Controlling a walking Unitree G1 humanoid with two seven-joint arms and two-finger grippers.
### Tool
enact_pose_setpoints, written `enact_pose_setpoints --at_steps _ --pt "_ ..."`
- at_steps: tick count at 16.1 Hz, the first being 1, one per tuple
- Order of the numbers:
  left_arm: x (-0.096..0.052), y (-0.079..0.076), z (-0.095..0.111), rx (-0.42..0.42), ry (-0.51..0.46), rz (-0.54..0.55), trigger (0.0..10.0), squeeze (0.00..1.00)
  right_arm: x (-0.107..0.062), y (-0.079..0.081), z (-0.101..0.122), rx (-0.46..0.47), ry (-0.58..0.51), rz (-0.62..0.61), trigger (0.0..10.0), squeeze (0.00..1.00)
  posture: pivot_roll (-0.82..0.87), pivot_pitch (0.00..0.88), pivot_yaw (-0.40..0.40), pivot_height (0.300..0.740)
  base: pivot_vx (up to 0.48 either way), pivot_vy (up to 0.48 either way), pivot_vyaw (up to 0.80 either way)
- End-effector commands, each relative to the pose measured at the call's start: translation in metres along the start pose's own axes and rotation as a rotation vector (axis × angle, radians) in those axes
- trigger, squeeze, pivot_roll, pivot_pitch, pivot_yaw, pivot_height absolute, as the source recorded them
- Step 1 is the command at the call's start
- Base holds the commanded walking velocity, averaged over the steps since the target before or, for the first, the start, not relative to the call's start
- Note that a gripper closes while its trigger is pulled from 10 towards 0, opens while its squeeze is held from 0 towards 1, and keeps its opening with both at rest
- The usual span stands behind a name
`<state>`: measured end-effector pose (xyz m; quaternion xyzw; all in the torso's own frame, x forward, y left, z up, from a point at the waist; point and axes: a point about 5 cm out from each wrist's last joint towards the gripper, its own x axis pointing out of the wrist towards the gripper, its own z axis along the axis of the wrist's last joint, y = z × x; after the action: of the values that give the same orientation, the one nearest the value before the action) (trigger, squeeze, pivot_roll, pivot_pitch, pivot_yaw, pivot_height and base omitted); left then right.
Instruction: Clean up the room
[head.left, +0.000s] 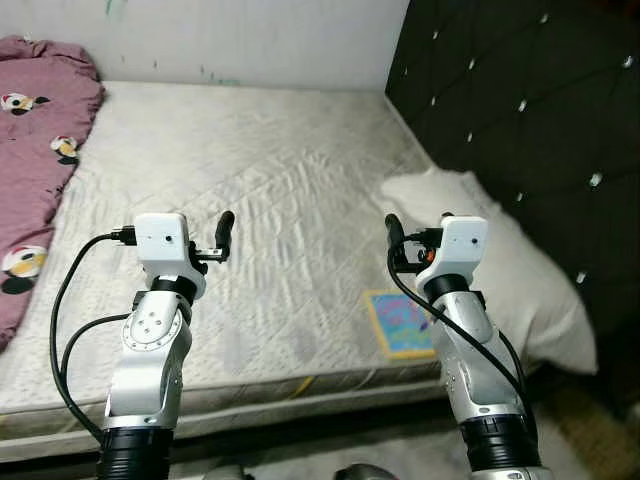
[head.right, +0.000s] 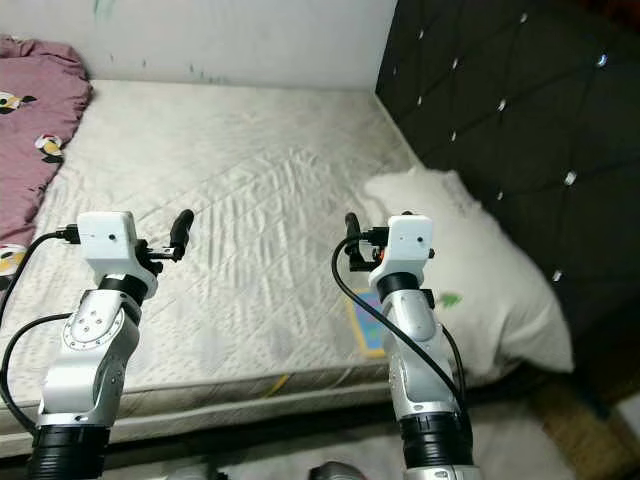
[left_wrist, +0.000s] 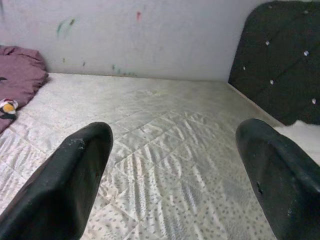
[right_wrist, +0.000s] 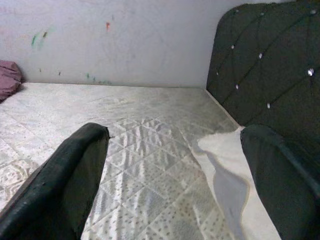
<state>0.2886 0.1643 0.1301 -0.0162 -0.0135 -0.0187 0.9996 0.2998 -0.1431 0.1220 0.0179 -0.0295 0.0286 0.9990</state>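
Note:
A bare quilted mattress (head.left: 280, 170) lies before me. A white pillow (head.left: 505, 270) rests on its right side against the black tufted headboard (head.left: 520, 90). A maroon blanket (head.left: 35, 140) with penguin prints is bunched along the left edge. A small colourful picture card or book (head.left: 398, 322) lies flat near the front edge, beside my right arm. My left gripper (head.left: 224, 232) and right gripper (head.left: 395, 236) are both held up over the front part of the mattress. Each is open with nothing between its fingers (left_wrist: 70, 180) (right_wrist: 65, 180).
A pale wall (head.left: 250, 40) with small paint marks runs behind the bed. The mattress's front edge (head.left: 300, 390) is just below my arms. A strip of floor (head.left: 590, 445) shows at the lower right past the pillow.

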Motion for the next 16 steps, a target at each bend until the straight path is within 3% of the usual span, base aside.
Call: enact_pose_setpoints --at_steps 1,5,7,16 --pt "0.002 -0.0084 0.0027 -0.001 -0.007 -0.035 10.0 0.0 -0.0012 -0.0101 0.0007 -0.011 0.0 -0.028 10.0 0.0 0.01 0.0 -0.078 0.74 0.0 0.48 0.0" --pt "0.0037 -0.0087 0.004 0.001 -0.01 -0.039 10.0 0.0 -0.0015 -0.0087 0.0007 -0.011 -0.003 -0.024 10.0 0.0 0.01 0.0 -0.074 0.74 0.0 0.48 0.0" --pt "0.0037 -0.0097 0.0038 0.0 -0.01 -0.039 10.0 0.0 -0.0016 -0.0087 0.0006 -0.013 -0.005 -0.02 10.0 0.0 0.01 0.0 -0.074 0.74 0.0 0.48 0.68" --pt "0.0043 -0.0108 0.0037 -0.003 -0.011 -0.036 10.0 0.0 -0.0002 -0.0085 0.0004 -0.014 -0.002 -0.015 10.0 0.0 0.01 0.0 -0.08 0.74 0.0 0.48 0.0"
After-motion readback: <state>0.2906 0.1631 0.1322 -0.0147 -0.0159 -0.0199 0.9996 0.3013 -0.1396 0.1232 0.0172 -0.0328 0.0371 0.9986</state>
